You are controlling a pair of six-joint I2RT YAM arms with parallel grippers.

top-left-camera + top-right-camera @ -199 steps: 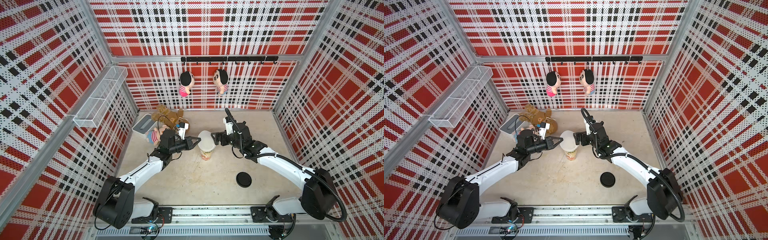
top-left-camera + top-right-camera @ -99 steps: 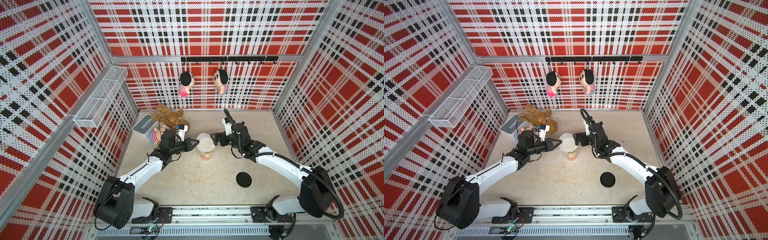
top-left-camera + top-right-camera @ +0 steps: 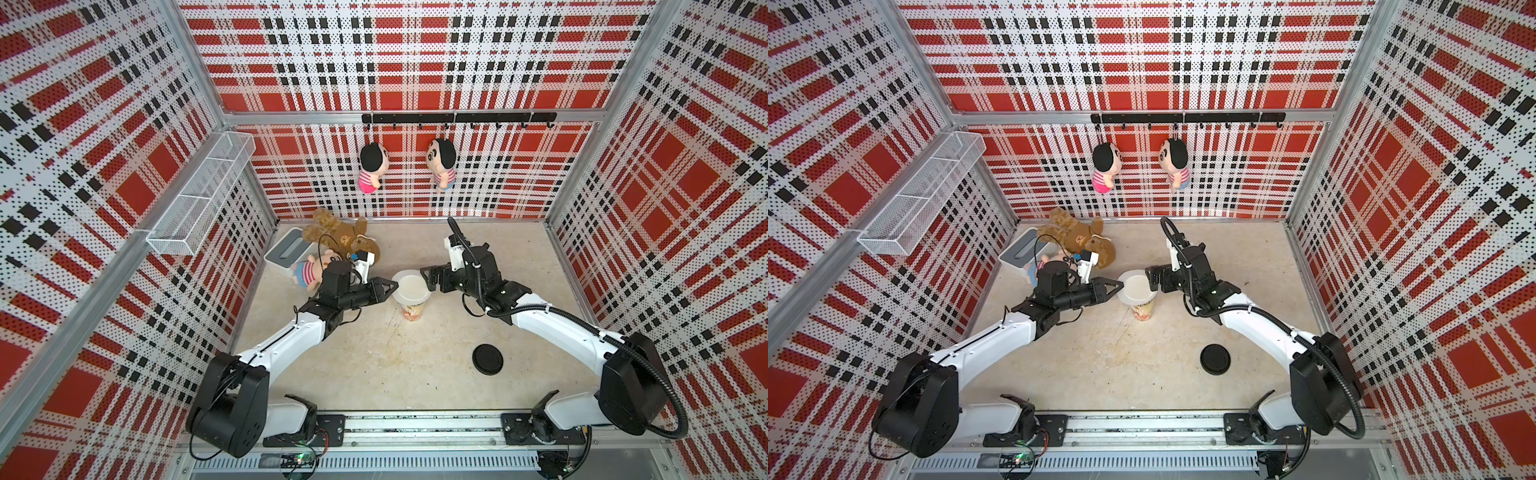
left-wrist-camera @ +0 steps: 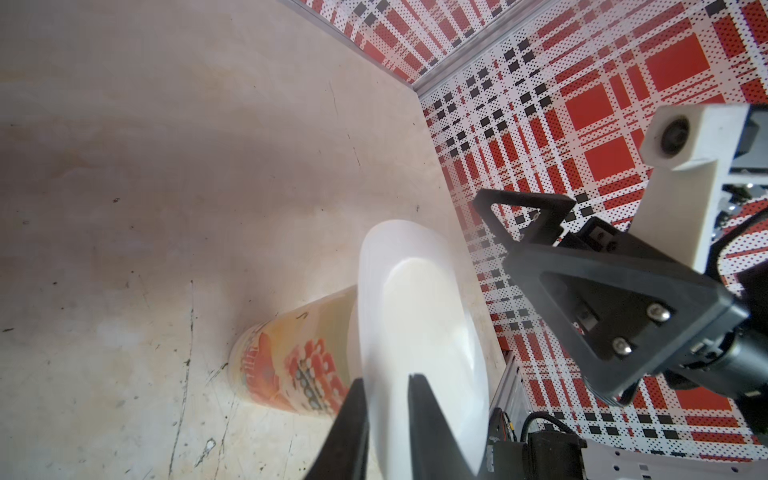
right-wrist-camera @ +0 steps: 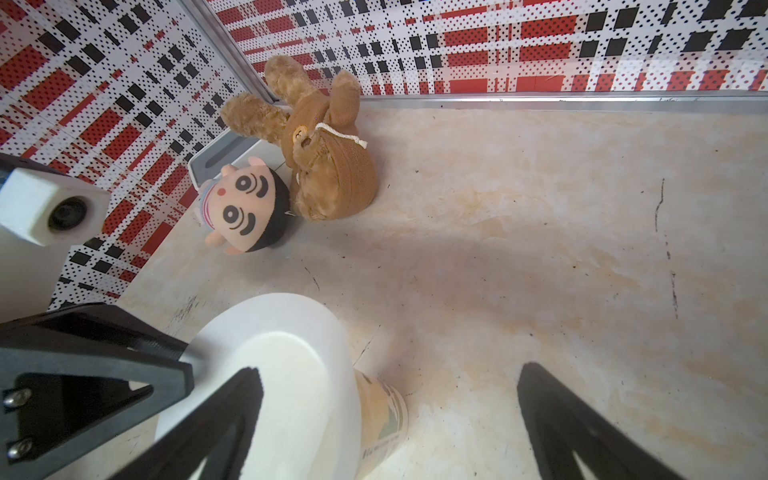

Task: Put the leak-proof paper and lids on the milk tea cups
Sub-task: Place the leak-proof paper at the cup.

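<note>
Placing step looks nearly done: leak-proof paper (image 4: 419,316) lies across cup (image 4: 291,365) mouth, overhanging rim. Left pincer (image 4: 386,378) barely parted astride paper edge. Right pincer (image 3: 427,280) wide open, empty, beside cup. Next: left pincer backs off without dragging paper.

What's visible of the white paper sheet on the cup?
The paper sheet is a thin, round, milky-white, slightly see-through disc. It lies roughly flat across the mouth of the upright cup, its rim overhanging all round; the cup's mouth shows as a brighter circle through it. The left gripper has its jaws slightly parted either side of one edge. The right gripper, wide open, has one jaw over the opposite edge; contact there is unclear.
</note>
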